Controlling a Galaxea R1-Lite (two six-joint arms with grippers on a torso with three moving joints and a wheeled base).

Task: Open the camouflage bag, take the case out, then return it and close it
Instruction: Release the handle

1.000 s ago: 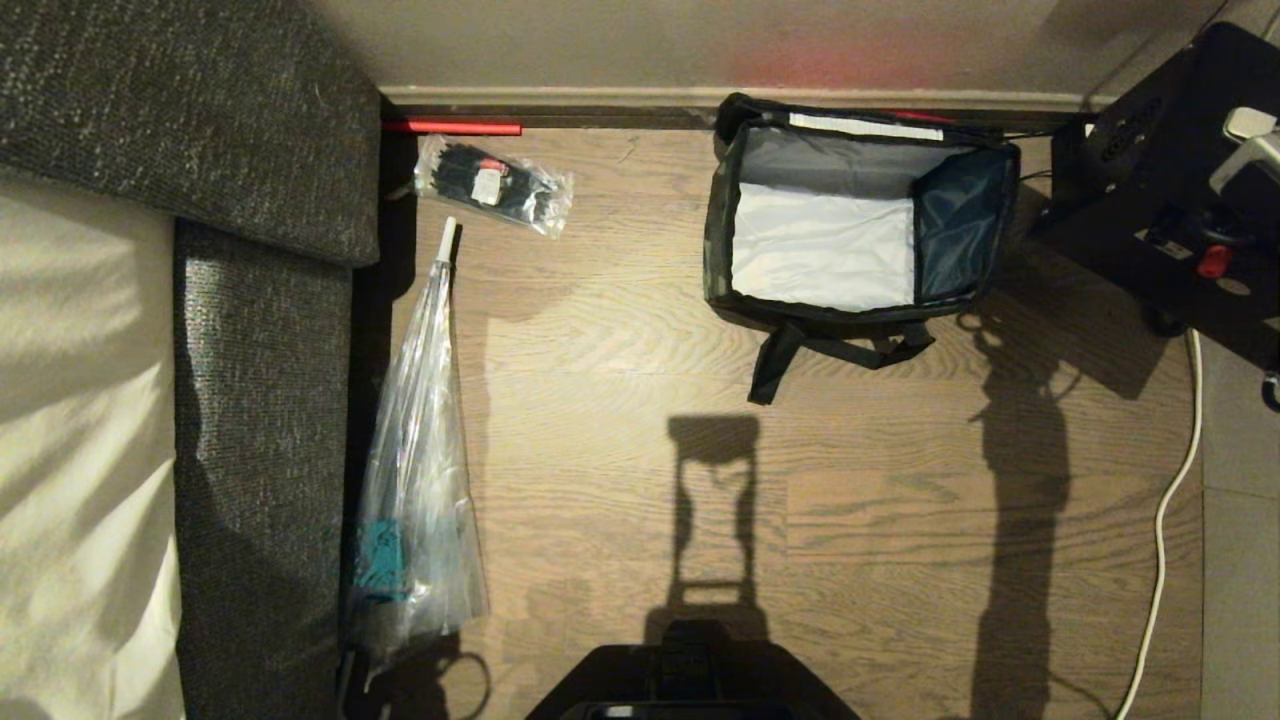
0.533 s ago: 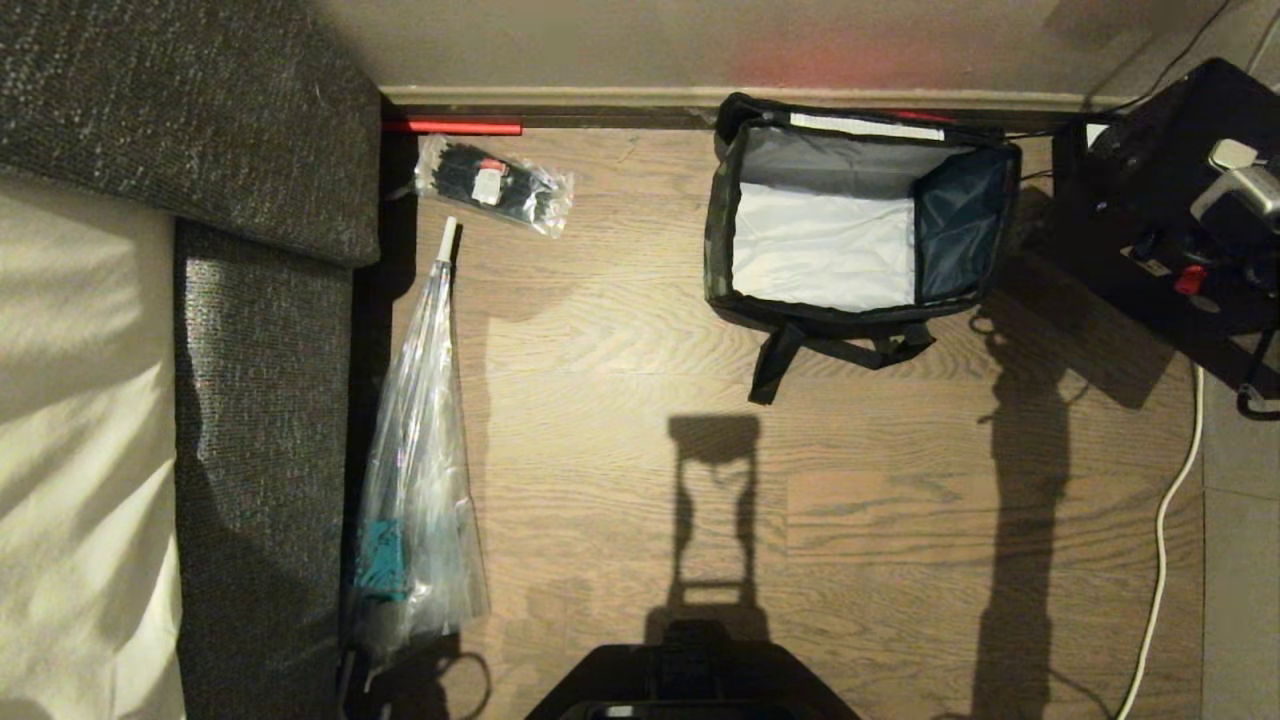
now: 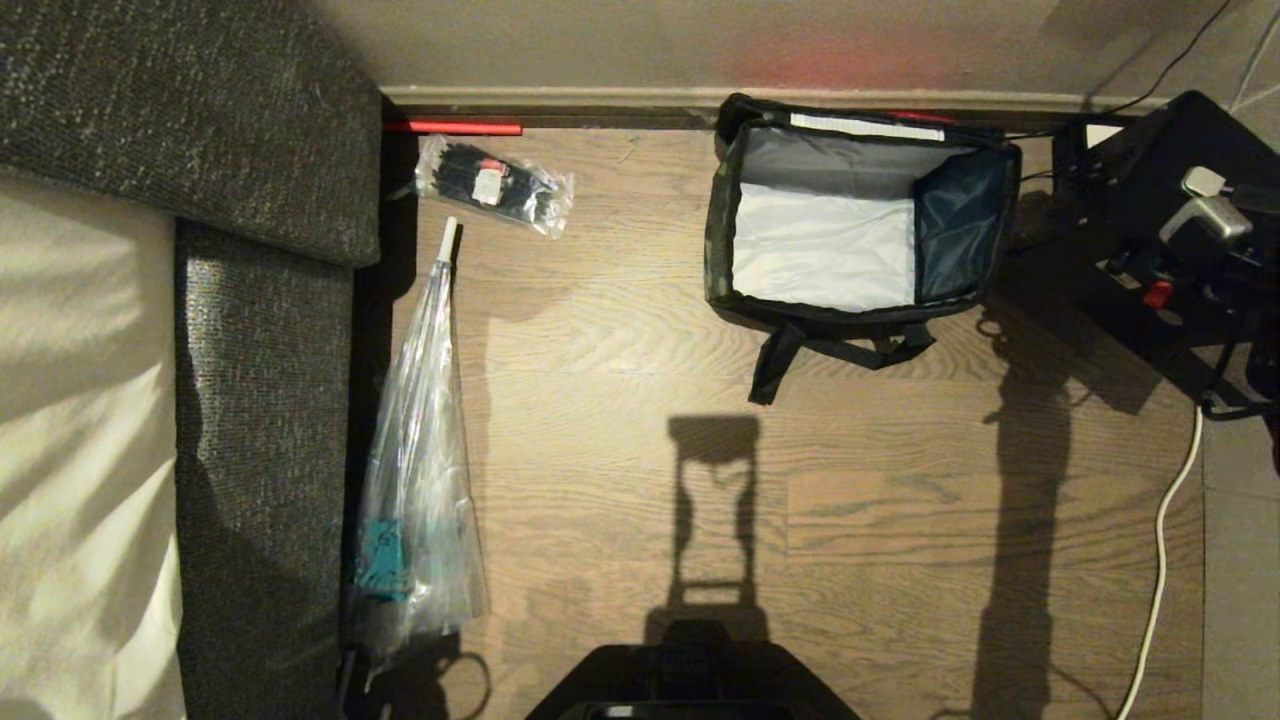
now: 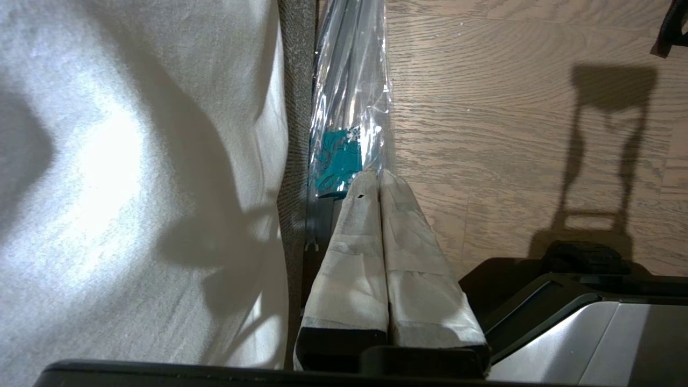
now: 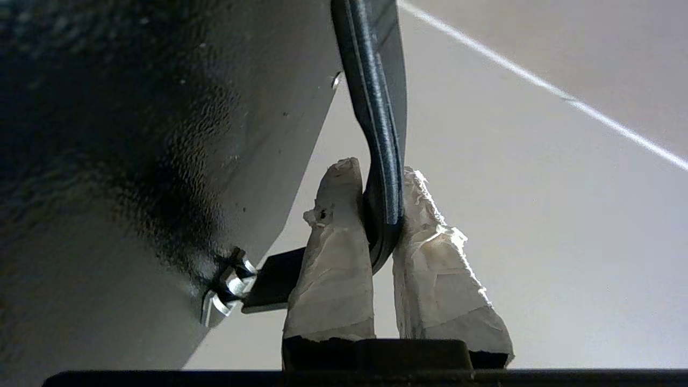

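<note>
Against the skirting board, on the wooden floor (image 3: 620, 340), stands the camouflage bag (image 3: 716, 250), open, its pale interior bare and a dark blue panel lining the end nearest the robot's right. A black strap (image 3: 775, 362) trails from its near side across the boards.

To the right of the bag, at the edge of the head view, the case (image 3: 1120, 215) hangs in the air, black and rigid, with the right arm's silver wrist over it. The right gripper (image 5: 379, 223) has its white-wrapped fingers (image 5: 336, 258) pinched together on the case's black handle (image 5: 381, 134), a curved bar passing between the two pads (only the bar's thickness keeps them apart). In the right wrist view the case's dark textured side (image 5: 134, 161) fills the space beside the fingers, with a small metal bracket (image 5: 228, 290) where the handle is fixed. A plain pale surface lies behind.

The left gripper (image 4: 379, 180) is parked low beside the robot's base (image 3: 690, 685), its taped fingers pressed flat together with nothing between them. Ahead of it lies a clear plastic umbrella (image 3: 420, 480) with a teal patch, stretched along the edge of a dark grey sofa (image 3: 260, 420) covered partly by a cream sheet (image 3: 70, 450). A bag of black cable ties (image 3: 495, 185) lies near the umbrella's white tip. A white cable (image 3: 1160, 560) runs over the floor on the far right.
</note>
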